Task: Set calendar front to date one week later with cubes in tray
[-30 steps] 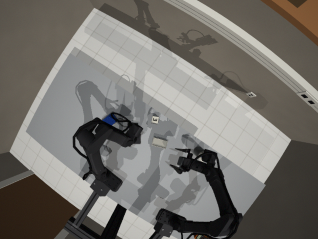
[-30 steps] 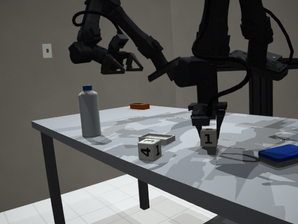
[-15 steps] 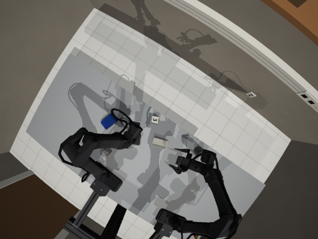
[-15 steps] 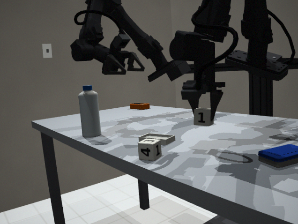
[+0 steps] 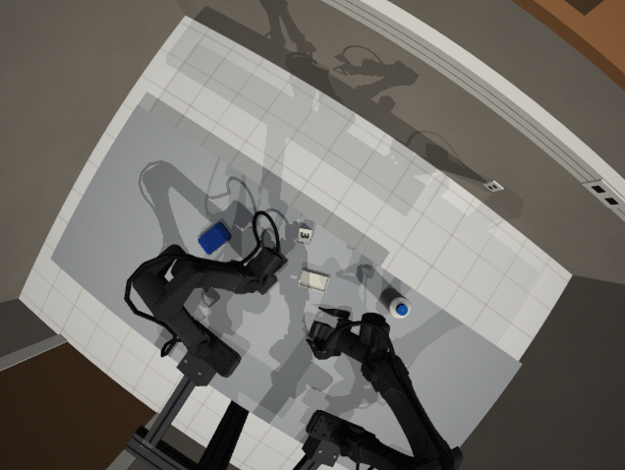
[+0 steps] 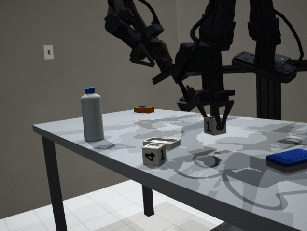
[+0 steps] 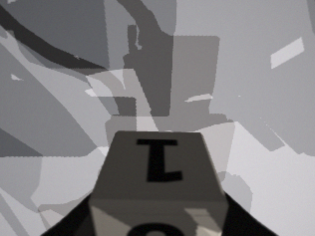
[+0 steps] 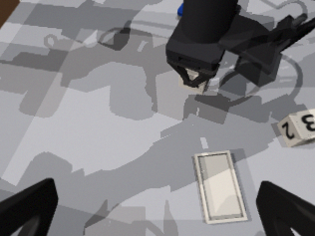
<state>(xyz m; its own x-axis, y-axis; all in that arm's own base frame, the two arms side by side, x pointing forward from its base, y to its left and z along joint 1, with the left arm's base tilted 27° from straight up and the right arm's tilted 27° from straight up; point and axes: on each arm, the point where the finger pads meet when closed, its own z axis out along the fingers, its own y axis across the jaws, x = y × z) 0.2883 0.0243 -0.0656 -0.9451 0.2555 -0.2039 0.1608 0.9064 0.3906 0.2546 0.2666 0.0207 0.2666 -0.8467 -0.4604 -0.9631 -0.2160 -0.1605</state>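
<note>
Your left gripper has its jaws closed on a number cube, and you can see a 1 on one of its faces; a finger partly covers the curved digit on the face next to it in the exterior view. That cube is raised clear of the table. Your right gripper is raised above the table with its jaws wide open and nothing between them. The shallow tray sits on the table between the two arms' reach, and both cubes are outside it. Your second cube rests flat on the table near the tray, apart from it, with a 3 on top; its sides show you a 4 turned sideways and a 1 in the exterior view, and a 2 in the right wrist view. Around your work you have a white bottle with a blue cap standing upright, a blue block lying well apart from the tray, and a small orange box farther back in the exterior view.

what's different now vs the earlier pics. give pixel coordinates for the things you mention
The left tool (image 6: pixel 215 121) has turned the cube it holds (image 6: pixel 208 126) (image 7: pixel 158 170), so a second numbered side now faces the exterior view. The right tool (image 5: pixel 323 325) moved in over the table, toward the near side of the tray (image 5: pixel 313 280) (image 6: pixel 174 144) (image 8: pixel 224 188). The loose cube (image 5: pixel 305 235) (image 6: pixel 153 155) (image 8: pixel 297 129), tray and bottle (image 5: pixel 399 307) (image 6: pixel 92 116) stayed put.
</note>
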